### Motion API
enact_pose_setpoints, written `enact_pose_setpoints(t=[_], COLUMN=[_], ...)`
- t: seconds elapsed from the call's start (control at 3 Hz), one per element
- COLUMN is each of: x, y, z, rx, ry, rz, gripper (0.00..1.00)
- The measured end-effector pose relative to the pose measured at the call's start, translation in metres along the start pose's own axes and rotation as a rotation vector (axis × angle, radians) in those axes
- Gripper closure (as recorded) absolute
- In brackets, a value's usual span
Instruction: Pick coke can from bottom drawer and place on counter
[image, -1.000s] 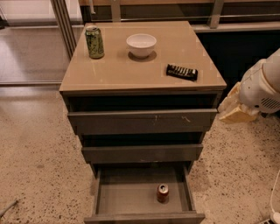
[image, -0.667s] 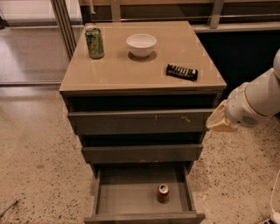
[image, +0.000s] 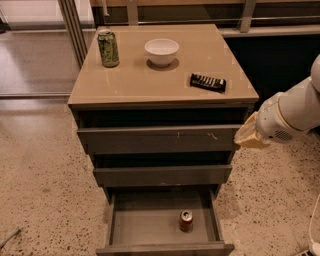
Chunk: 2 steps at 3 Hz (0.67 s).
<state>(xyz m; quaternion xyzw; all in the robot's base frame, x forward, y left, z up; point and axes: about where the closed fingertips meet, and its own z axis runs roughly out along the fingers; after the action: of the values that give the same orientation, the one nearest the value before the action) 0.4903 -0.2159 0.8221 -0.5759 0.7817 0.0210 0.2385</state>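
The coke can (image: 186, 220), small and red-orange with a silver top, stands upright in the pulled-out bottom drawer (image: 120, 225), right of the tray's middle. The tan counter (image: 165, 85) tops the grey cabinet. My gripper (image: 248, 135) comes in from the right on a white arm, its pale tip beside the right end of the upper drawer front, well above and to the right of the can. It holds nothing that I can see.
On the counter stand a green patterned can (image: 108, 48) at the back left, a white bowl (image: 161, 51) in the middle and a black remote-like bar (image: 207, 82) to the right. Speckled floor surrounds the cabinet; a dark wall lies behind on the right.
The arm has swung leftward from the right edge toward the cabinet, and the gripper now sits close to the drawer fronts. The can and counter items have not moved.
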Motion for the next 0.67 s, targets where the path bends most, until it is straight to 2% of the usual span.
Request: enact_pose_setpoints(t=[0.33, 0.67], x=[0.016, 0.048], y=[0.004, 0.021], z=[0.021, 0.07], rx=[-0.017, -0.044], ry=[0.009, -0.015], rz=[-0.01, 0.011], gripper=[1.0, 1.0])
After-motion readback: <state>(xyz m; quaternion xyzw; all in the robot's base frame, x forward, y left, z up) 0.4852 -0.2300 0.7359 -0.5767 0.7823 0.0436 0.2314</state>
